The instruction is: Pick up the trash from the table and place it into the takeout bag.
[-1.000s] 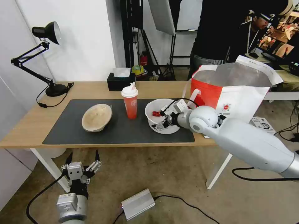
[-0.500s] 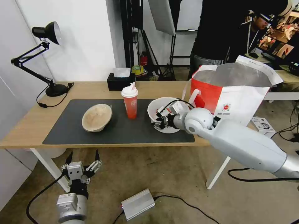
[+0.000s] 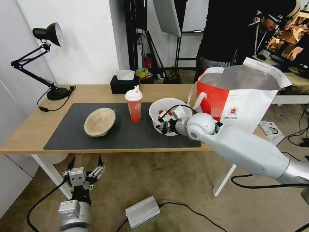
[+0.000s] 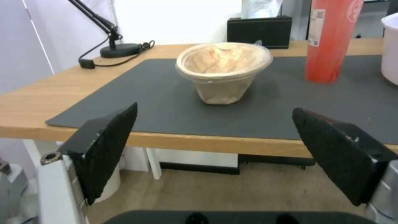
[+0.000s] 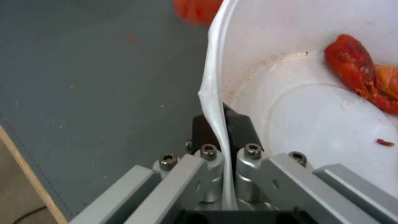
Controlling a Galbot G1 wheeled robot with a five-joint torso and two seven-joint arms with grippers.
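Surface (image 3: 38, 124): long light-wood top on white legs, carrying a dark grey mat (image 3: 125, 138).
Takeout bag (image 3: 244, 96): large white bag with red panels, mouth open, foil lining showing; stands at the right end of the surface, just beside the white bowl.
Surroundings: black desk lamp (image 3: 48, 35) at the far left corner; black tissue box (image 3: 124, 84) at the back edge, behind the red cup.
White bowl (image 3: 165, 111): on the right part of the mat, tilted, wall dented at the grip; right wrist view shows red shells (image 5: 360, 73) inside.
Beige bowl (image 3: 100, 121): on the left part of the mat, tilted; left wrist view shows a crumpled lining.
Red cup (image 3: 134, 104): upright with white lid, between the two bowls.
Right end effector (image 3: 164, 124): fingers pinched on the white bowl's near rim, one pad inside, one outside.
Left end effector (image 3: 84, 167): in front of the front edge of the surface, fingers spread wide, nothing between them.
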